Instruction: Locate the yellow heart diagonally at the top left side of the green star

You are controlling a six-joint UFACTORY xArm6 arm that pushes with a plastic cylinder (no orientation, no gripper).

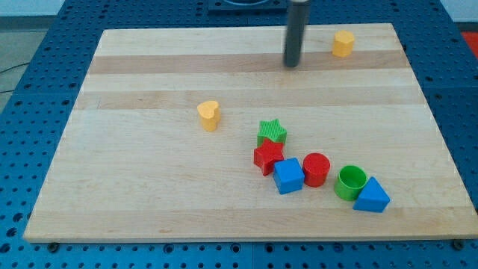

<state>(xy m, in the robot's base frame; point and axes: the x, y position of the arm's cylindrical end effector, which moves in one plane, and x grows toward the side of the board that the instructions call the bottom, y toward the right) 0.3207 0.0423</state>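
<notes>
Camera view: wooden board (149,202) on blue pegboard table (30,90). My tip (291,65) near view's top, right of centre, touching no block; plain rod, no fingers, so nothing to clench or release. Yellow heart (209,115) alone left of centre, up-left of green star (272,133), apart from it. Red star (268,157) touching green star from below; blue cube (288,176) and red cylinder (316,169) just beside. Green cylinder (350,182) and blue triangle (371,196) at lower right, touching. Yellow hexagon-ish block (343,43) top right, near tip.
</notes>
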